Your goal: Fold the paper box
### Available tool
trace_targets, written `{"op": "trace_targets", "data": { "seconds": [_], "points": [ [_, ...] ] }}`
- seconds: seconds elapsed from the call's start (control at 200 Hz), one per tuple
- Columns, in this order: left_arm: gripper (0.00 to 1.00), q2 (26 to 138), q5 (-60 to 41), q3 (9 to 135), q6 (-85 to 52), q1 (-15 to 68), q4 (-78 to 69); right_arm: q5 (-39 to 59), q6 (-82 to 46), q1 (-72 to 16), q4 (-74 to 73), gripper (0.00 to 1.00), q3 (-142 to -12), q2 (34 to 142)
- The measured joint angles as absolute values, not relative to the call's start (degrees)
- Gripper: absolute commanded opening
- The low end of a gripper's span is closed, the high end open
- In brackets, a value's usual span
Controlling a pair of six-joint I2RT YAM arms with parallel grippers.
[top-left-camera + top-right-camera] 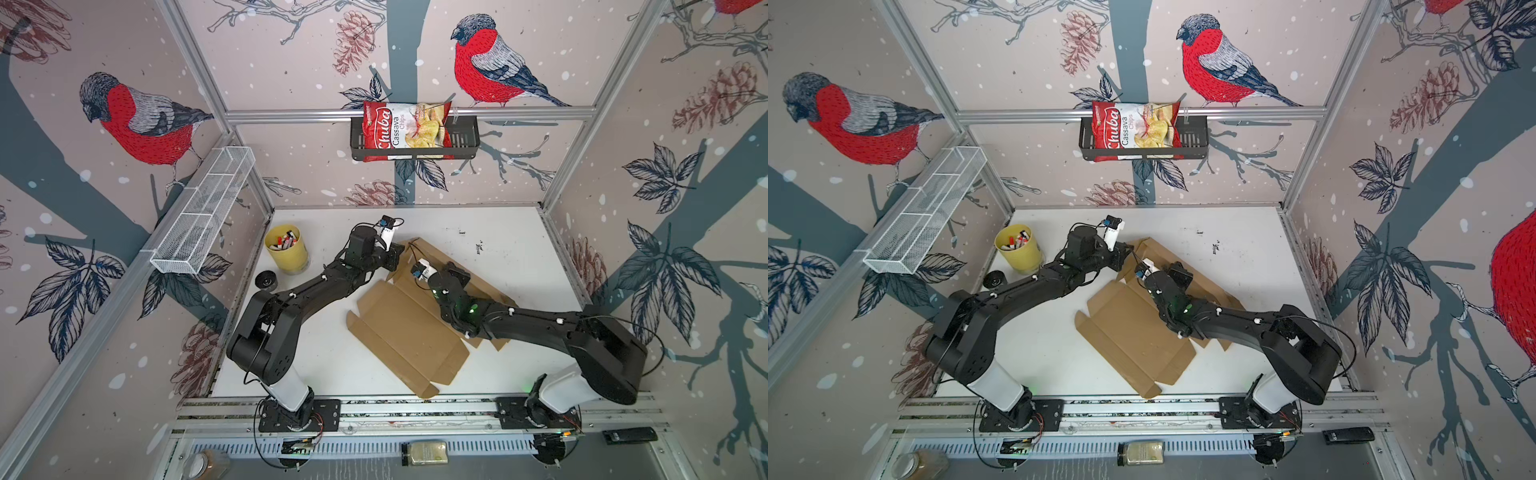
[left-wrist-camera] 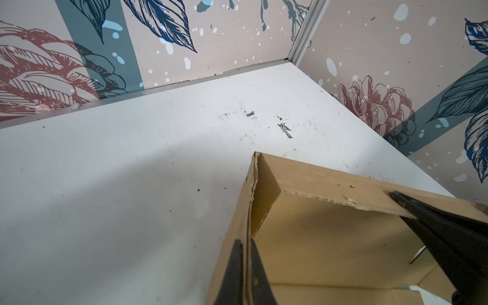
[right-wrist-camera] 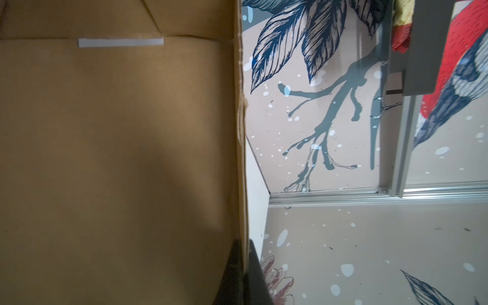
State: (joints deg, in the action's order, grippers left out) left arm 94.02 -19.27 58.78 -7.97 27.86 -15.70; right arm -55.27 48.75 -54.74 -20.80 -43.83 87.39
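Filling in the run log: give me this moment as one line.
paper box: far walls raised, near panels flat | left tool: shut on one wall's edge | right tool: shut on adjoining wall's edge

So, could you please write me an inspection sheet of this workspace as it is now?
Surface: white table, scuffed with dark marks towards the back.
Job's things: paper box, near half lying flat, far walls raised.
Clutter: yellow cup of markers and small black round object at the table's left.
Claws: left claw shut on the edge of a raised wall of the paper box; right claw shut on the edge of another raised wall.
Cables: thin black cable loops at the right arm's shoulder, away from the box.
Surroundings: chips bag in black basket on the back wall; white wire shelf on the left wall.
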Motion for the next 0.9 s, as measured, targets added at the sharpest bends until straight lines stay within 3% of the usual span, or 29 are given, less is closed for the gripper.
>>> {"op": "trace_targets", "data": {
  "seconds": [0.36, 0.901],
  "points": [
    [0.07, 92.4, -17.8, 55.0, -3.3, 24.9, -16.5, -56.9, 61.6, -56.7, -39.8, 0.00, -37.9, 89.6],
    [0.11, 89.4, -15.0, 39.3, -15.2, 28.1, -37.0, -59.6, 64.1, -59.8, -41.6, 0.00, -37.5, 90.9]
  ]
}}
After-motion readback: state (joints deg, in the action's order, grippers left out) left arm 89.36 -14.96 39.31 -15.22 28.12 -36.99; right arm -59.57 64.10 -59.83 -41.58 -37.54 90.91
